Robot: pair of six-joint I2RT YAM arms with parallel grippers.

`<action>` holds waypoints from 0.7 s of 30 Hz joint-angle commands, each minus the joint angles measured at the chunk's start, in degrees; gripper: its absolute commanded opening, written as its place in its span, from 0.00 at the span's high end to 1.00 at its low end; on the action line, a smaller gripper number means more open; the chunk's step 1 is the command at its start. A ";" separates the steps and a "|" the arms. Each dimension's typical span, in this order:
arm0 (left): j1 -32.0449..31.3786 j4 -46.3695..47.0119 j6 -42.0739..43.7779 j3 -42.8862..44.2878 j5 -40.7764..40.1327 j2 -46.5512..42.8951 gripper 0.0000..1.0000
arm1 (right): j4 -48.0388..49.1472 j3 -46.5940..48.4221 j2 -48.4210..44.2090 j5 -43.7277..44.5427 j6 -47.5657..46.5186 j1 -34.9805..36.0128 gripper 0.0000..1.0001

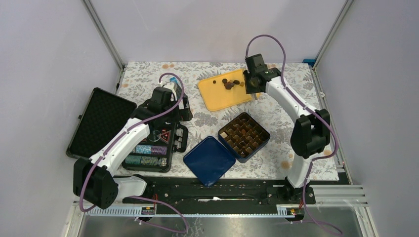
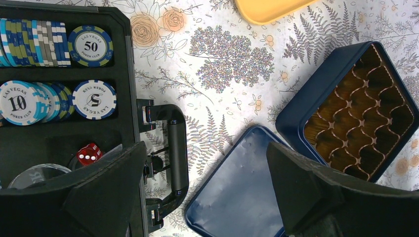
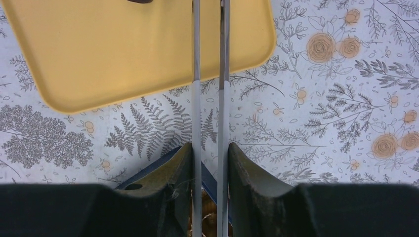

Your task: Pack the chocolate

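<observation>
Several small dark chocolate pieces (image 1: 228, 84) lie on a yellow tray (image 1: 217, 96) at the back middle. My right gripper (image 1: 253, 82) is at the tray's right end, shut on a pair of thin metal tweezers (image 3: 210, 74) whose two blades reach out over the yellow tray (image 3: 138, 49) with a narrow gap between them. One dark piece (image 3: 140, 1) just shows at the top edge. The open blue tin (image 1: 244, 137) with brown paper cells stands in the middle; it also shows in the left wrist view (image 2: 356, 108). My left gripper (image 2: 205, 168) is open and empty above the right edge of the poker case.
The blue lid (image 1: 209, 160) lies flat left of the tin. A black poker case (image 1: 153, 143) with striped chips (image 2: 91, 47) and a red die (image 2: 89, 153) sits under my left arm, its foam-lined lid (image 1: 101, 121) open to the left. Metal frame posts stand at the back corners.
</observation>
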 commanded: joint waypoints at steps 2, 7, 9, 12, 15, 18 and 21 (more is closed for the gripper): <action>0.02 1.37 0.67 -0.15 -0.25 -1.70 0.01 | 2.58 -2.82 -4.04 -0.26 1.02 0.64 0.89; 0.02 1.42 0.67 -0.11 -0.11 -2.02 0.01 | 1.45 -3.36 -3.09 -1.29 1.39 0.67 0.58; 0.02 1.35 0.67 -0.34 -0.26 -2.26 0.01 | 1.17 -3.52 -2.83 -1.45 1.52 0.67 0.56; 0.02 1.41 0.75 -0.52 -0.25 -2.20 0.01 | 0.94 -3.26 -2.11 -2.36 1.78 0.68 0.56; 0.02 1.43 0.67 -0.54 -0.22 -2.16 0.01 | 0.77 -2.74 -0.92 -2.40 1.76 0.93 0.56; 0.02 1.37 0.75 -0.48 -0.28 -1.99 0.01 | 0.78 -1.70 0.83 -1.61 1.58 1.20 0.56; 0.02 1.39 0.93 -0.43 -0.61 -1.94 0.01 | 0.36 -0.25 2.68 0.30 0.87 1.78 0.56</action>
